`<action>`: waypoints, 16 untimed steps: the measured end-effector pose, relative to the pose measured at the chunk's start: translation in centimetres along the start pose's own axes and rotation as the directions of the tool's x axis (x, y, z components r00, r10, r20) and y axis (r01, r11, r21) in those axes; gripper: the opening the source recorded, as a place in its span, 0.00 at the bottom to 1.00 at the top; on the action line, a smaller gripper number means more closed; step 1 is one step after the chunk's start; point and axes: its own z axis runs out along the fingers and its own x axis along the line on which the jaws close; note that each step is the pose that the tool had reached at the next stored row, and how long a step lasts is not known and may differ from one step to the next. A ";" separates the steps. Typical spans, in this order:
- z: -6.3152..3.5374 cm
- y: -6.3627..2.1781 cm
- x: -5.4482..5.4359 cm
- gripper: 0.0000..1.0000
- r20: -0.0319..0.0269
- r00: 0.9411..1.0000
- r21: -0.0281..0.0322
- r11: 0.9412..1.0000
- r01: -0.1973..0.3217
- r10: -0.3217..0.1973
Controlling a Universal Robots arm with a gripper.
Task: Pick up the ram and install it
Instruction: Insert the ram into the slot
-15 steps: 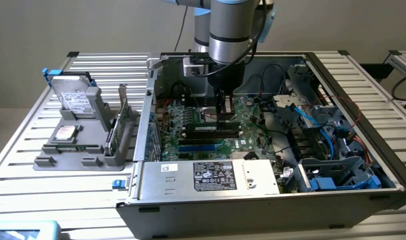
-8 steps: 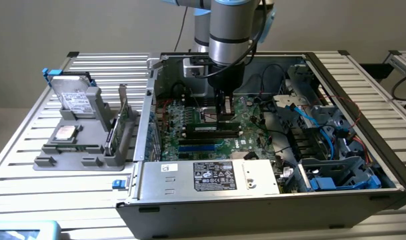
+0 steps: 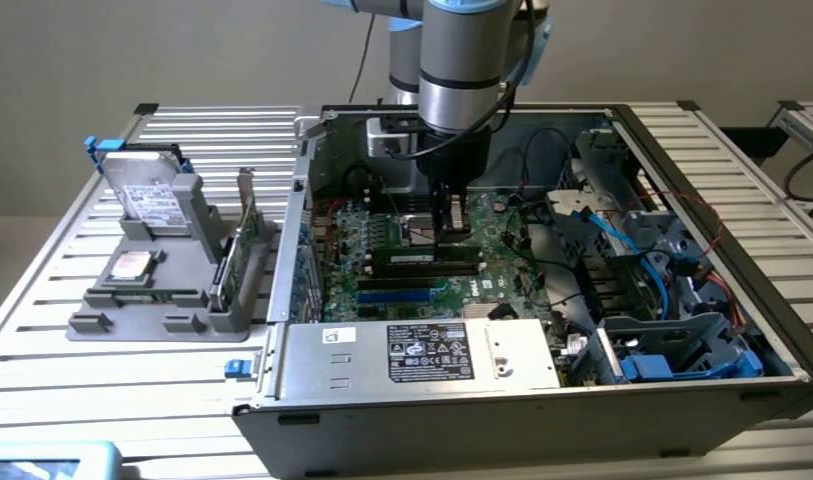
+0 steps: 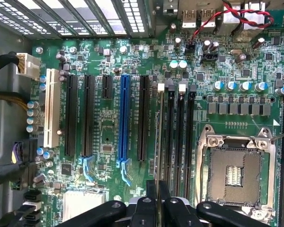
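Holding the ram (image 4: 157, 142), a long, thin dark-green circuit-board stick, I am pinching it by its two flat faces, so my gripper (image 4: 157, 201) is standing narrow with its black fingers (image 4: 151, 208) closed against the board. In the wrist view the stick is showing edge-on as a fine line running out from between the fingers. It is lying along the row of black memory slots (image 4: 179, 142) with white and black end tabs, in line with the outermost one, the slot nearest the black expansion slots. I cannot tell whether its lower edge is touching that slot.

In the exterior view my grey arm is reaching straight down into the open grey metal computer case (image 3: 673, 150), and the gripper is hanging low over the green motherboard (image 4: 109, 127), near the middle of the case. Beside the memory slots the square silver processor socket (image 4: 236, 175) is sitting open. On their other side a long blue expansion slot (image 4: 124, 118) is lying among the black ones, with a white slot (image 4: 50, 109) further off.

A silver power supply box with a white label (image 3: 420, 355) is filling the near wall of the case. At the exterior view's left, a grey plastic holder (image 3: 139, 320) on the slatted aluminium surface (image 3: 59, 370) is carrying a silver box-shaped hard drive (image 3: 153, 195) and an upright green expansion card with a metal bracket (image 3: 239, 250), well apart from my gripper
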 end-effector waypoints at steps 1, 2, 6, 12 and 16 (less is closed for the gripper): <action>0.00 -0.01 0.0 0.14 0.001 1.000 0.000 1.000 0.000 0.000; 0.00 -0.01 0.0 0.14 0.003 1.000 0.000 1.000 0.000 0.000; 0.01 -0.01 0.0 0.14 0.006 1.000 0.001 1.000 0.000 0.000; 0.01 0.01 0.0 0.14 0.005 1.000 0.009 1.000 0.000 -0.001; 0.02 0.04 0.0 0.14 0.005 1.000 0.009 1.000 0.000 0.000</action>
